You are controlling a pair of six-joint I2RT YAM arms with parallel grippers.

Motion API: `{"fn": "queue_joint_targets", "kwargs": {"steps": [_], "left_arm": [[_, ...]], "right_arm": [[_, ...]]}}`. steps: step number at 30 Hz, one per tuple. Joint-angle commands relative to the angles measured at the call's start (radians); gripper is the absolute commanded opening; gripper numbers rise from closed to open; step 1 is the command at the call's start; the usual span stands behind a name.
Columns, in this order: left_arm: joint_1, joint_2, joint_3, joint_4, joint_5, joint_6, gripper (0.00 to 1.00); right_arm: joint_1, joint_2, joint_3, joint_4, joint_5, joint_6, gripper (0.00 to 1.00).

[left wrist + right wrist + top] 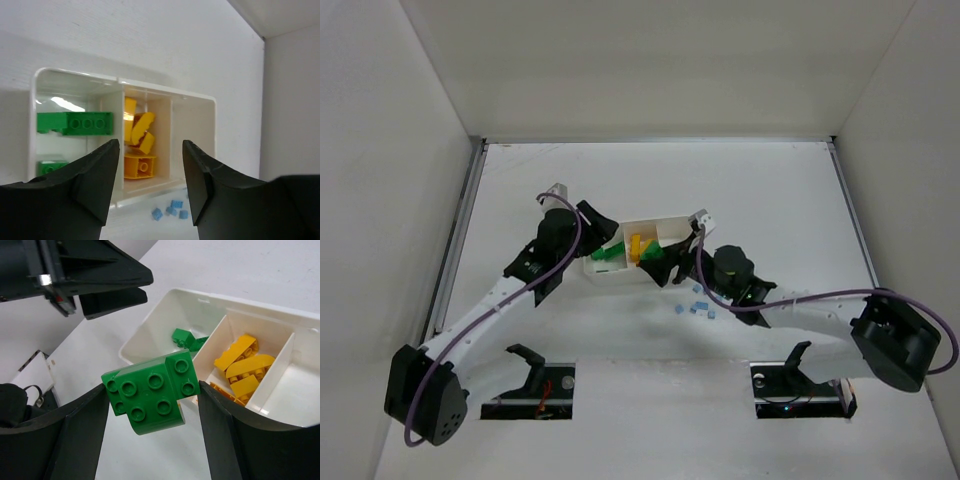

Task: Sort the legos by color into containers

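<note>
The low white tray [660, 220] lies at a slant on the table [760, 200], between the two arms; two thin dividers split it into three square compartments. The end compartment nearest the left arm holds green bricks [75, 123], one long and lying across it, another partly hidden behind a finger of the wrist camera's own arm. The middle compartment holds a loose heap of yellow bricks [140, 135], some tilted against each other; how many there are I cannot tell.

The right gripper [152, 390] is clamped on a large green brick [150, 397], studs toward its camera, one finger against each side. The brick hangs outside the tray, off the long wall that faces the arms; from the wrist view it sits in front of the divider between the green and yellow compartments, touching neither tray nor table.

The left gripper [150, 150] stands with its fingers apart and nothing between them; through the gap the tray's middle compartment shows. In the top view it sits at the tray's green end, and the right wrist view shows it raised above that end, clear of the rim.

Several tiny blue bricks [172, 210] lie loose on the table just outside the tray's long wall facing the arms, toward the end away from the green bricks, close together but not stacked.
</note>
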Motion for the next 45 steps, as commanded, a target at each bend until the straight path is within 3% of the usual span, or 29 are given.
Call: {"fn": "queue_joint_targets", "kwargs": {"steps": [1, 7, 11, 16, 27, 45], "left_arm": [[-0.043, -0.096, 0.000, 0.003, 0.019, -0.060, 0.52], [-0.037, -0.151, -0.083, 0.053, 0.194, -0.331, 0.58], [0.004, -0.148, -0.185, 0.211, 0.306, -0.523, 0.59], [0.011, -0.108, -0.245, 0.369, 0.355, -0.651, 0.58], [-0.054, -0.031, -0.268, 0.566, 0.352, -0.774, 0.52], [-0.061, 0.012, -0.264, 0.547, 0.386, -0.801, 0.50]], "right_arm": [[0.011, 0.013, 0.060, 0.048, -0.003, -0.002, 0.46], [0.031, 0.046, 0.096, 0.089, -0.009, -0.007, 0.46], [0.034, 0.066, 0.107, 0.120, -0.011, -0.007, 0.46], [0.038, 0.079, 0.109, 0.148, -0.001, -0.004, 0.46], [0.046, 0.120, 0.110, 0.182, 0.026, -0.012, 0.46], [0.044, 0.096, 0.104, 0.205, 0.107, -0.070, 0.46]]}}
